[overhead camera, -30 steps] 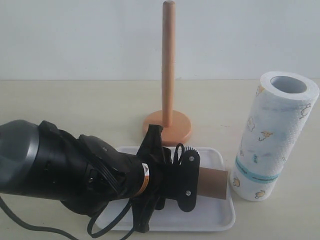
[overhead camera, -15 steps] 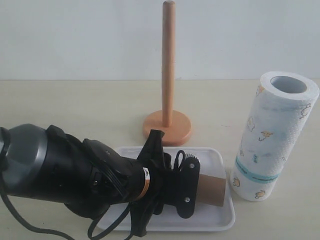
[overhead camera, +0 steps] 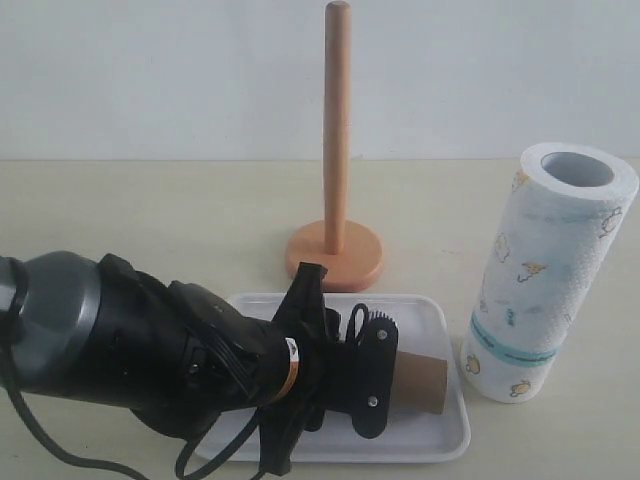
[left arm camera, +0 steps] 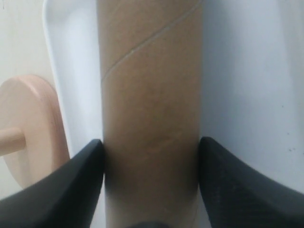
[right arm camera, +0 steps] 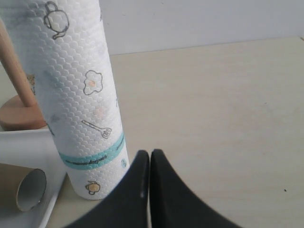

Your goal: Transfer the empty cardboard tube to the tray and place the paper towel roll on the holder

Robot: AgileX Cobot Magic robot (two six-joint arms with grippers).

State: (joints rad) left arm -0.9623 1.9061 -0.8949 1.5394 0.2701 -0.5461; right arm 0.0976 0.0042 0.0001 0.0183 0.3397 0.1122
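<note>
The brown empty cardboard tube [overhead camera: 421, 383] lies crosswise low in the white tray [overhead camera: 440, 446]. My left gripper [overhead camera: 368, 378] is shut on it, with both black fingertips pressed on its sides. The left wrist view shows the tube [left arm camera: 149, 85] between the fingers [left arm camera: 85, 171] over the tray [left arm camera: 251, 71]. The paper towel roll [overhead camera: 545, 280] stands upright on the table to the right of the tray. The wooden holder [overhead camera: 336, 150] stands bare behind the tray. My right gripper [right arm camera: 150, 155] is shut and empty, near the foot of the roll [right arm camera: 80, 95].
The left arm's black body covers the tray's left half and the table in front of it. The holder's round base [overhead camera: 335, 255] sits just behind the tray's far rim. A white wall closes off the back of the beige table [overhead camera: 150, 220].
My left gripper has sunk a little with the tube, bringing it lower into the tray. The roll, the holder and the right gripper have not moved.
</note>
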